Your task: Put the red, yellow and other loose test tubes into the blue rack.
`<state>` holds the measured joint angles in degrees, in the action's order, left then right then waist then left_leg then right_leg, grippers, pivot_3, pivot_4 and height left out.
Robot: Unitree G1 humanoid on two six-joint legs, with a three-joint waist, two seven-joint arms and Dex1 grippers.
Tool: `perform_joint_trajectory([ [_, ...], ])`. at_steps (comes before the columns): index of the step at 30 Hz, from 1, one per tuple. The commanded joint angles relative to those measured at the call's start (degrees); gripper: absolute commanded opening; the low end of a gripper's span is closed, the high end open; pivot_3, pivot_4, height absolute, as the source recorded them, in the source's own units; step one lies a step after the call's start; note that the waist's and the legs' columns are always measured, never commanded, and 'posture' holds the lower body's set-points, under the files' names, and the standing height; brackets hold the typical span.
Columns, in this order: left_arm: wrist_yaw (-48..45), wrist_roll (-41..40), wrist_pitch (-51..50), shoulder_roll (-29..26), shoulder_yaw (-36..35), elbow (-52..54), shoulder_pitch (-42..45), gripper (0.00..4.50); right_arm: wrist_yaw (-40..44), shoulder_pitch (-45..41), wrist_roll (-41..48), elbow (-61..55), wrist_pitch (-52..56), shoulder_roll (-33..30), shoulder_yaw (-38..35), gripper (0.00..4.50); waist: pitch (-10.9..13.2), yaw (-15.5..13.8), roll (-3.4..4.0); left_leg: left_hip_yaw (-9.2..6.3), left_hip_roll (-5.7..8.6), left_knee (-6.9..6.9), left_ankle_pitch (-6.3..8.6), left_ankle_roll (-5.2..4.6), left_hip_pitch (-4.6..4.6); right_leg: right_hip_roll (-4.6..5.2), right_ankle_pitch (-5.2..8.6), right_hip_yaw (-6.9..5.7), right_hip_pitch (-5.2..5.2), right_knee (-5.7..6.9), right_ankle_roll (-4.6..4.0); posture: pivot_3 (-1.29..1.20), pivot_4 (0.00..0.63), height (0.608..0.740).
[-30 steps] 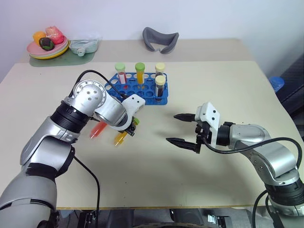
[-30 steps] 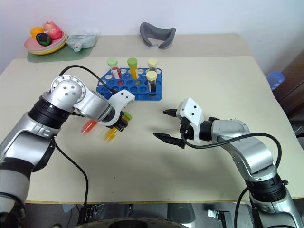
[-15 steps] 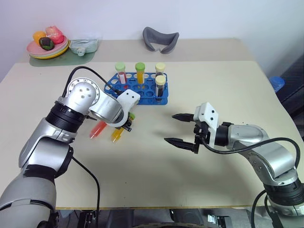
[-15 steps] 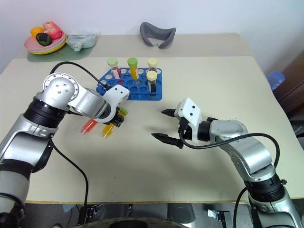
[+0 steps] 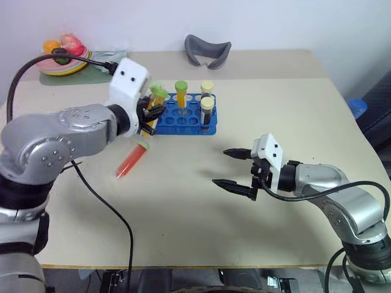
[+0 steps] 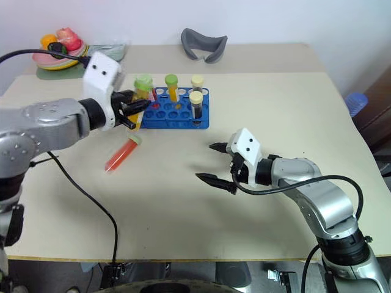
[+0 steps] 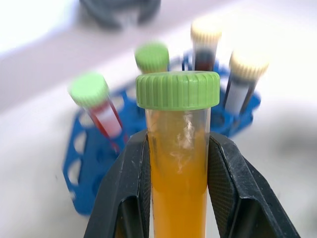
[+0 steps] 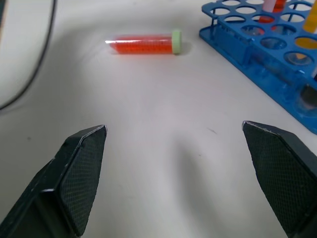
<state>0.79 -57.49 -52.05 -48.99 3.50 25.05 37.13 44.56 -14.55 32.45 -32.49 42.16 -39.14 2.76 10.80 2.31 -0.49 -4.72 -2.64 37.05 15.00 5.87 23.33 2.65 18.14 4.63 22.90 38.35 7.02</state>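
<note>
Above the near-left end of the bright blue plastic tube rack with its rows of round holes [image 5: 179, 117], the left tool [image 5: 148, 112] is gripping a clear test tube of yellow-orange liquid with a green screw cap [image 7: 178, 163], its 2 black fingers [image 7: 124, 193] pressing on the glass just below the cap. The rack is sitting toward the back of the pale beige surface [image 5: 183, 207] and is already carrying 4 capped tubes. A red test tube with a green cap [image 5: 131, 160] is lying loose on the surface, near the rack's front-left corner. The right tool [image 5: 234, 168] is hanging spread wide and holding nothing, well apart from both.

The risks, as I judge them: the yellow tube is standing close to the green-capped red tube already in the rack [image 7: 101, 111], so a sideways drift could be knocking that neighbour or catching the cap. If the tube is coming down tilted, its tip could be striking the rim between holes and shoving the light rack across the surface. Smooth glass may also be slipping through the fingers. Any bump to the red tube could be setting it rolling.
</note>
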Motion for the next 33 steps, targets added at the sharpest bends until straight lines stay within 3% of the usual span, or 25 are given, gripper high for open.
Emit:
perform_joint_trajectory([
  [1, -3.4, 12.2, 14.1, 5.4, -1.5, 2.5, -5.5, 1.25, -1.4, -0.9, 1.7, -1.9, 0.5, 1.2, -1.0, 4.50, 0.0, -0.2, -0.04, -0.02, 0.00, 0.02, 0.05, -0.08, 0.00, 0.00, 0.00, -0.01, -0.05, -0.04, 0.00, 0.00, 0.150, 0.740],
  [3, 0.7, 20.2, 22.1, 14.5, 0.7, -0.8, -7.4, 1.25, -2.1, -1.7, 1.3, -1.3, 0.7, 2.1, 0.0, 4.50, 0.0, -0.5, -0.05, -0.04, 0.00, 0.03, 0.15, -0.27, 0.03, 0.00, -0.01, -0.04, -0.07, -0.10, 0.01, 0.00, 0.150, 0.740],
  [5, 3.7, 31.8, 32.6, 21.3, 4.4, -4.7, -8.8, 1.25, -2.5, -2.5, 1.4, -1.0, 1.0, 3.1, 0.7, 4.50, 0.0, -1.2, -0.10, -0.04, 0.01, 0.07, 0.18, -0.32, 0.04, 0.00, -0.01, -0.05, -0.11, -0.15, 0.02, 0.00, 0.150, 0.740],
  [7, 4.0, 38.5, 41.5, 27.3, 6.1, -8.8, -10.0, 1.25, -2.8, -3.2, 1.7, -0.9, 1.5, 3.8, 0.9, 4.50, 0.0, -1.2, -0.08, -0.02, 0.01, 0.09, 0.18, -0.32, 0.04, 0.01, -0.03, -0.03, -0.13, -0.20, 0.04, 0.00, 0.150, 0.740],
  [11, 2.3, 50.1, 53.8, 33.2, 10.3, -20.2, -8.4, 1.25, -2.9, -4.0, 1.4, -0.6, 1.6, 4.5, 1.5, 4.50, 0.0, -1.4, -0.07, -0.01, 0.01, 0.05, 0.18, -0.32, 0.03, -0.01, -0.03, -0.04, -0.11, -0.23, 0.04, 0.00, 0.150, 0.740],
  [21, -3.1, 53.0, 70.3, 42.4, 5.2, -45.7, -0.3, 1.25, -5.0, -2.6, 2.0, -3.1, 3.2, 4.5, 0.4, 4.50, 0.0, -1.4, -0.07, -0.02, 0.01, 0.07, 0.24, -0.42, 0.03, -0.01, -0.03, -0.06, -0.12, -0.22, 0.04, 0.00, 0.150, 0.740],
  [33, -8.2, 53.6, 73.6, 47.3, 2.6, -51.9, 0.8, 1.25, -6.7, -0.8, 3.3, -5.0, 4.4, 3.4, -1.3, 4.50, 0.0, -1.4, -0.07, -0.05, 0.02, 0.06, 0.23, -0.41, 0.02, -0.01, -0.03, -0.08, -0.14, -0.21, 0.05, 0.00, 0.150, 0.740],
])
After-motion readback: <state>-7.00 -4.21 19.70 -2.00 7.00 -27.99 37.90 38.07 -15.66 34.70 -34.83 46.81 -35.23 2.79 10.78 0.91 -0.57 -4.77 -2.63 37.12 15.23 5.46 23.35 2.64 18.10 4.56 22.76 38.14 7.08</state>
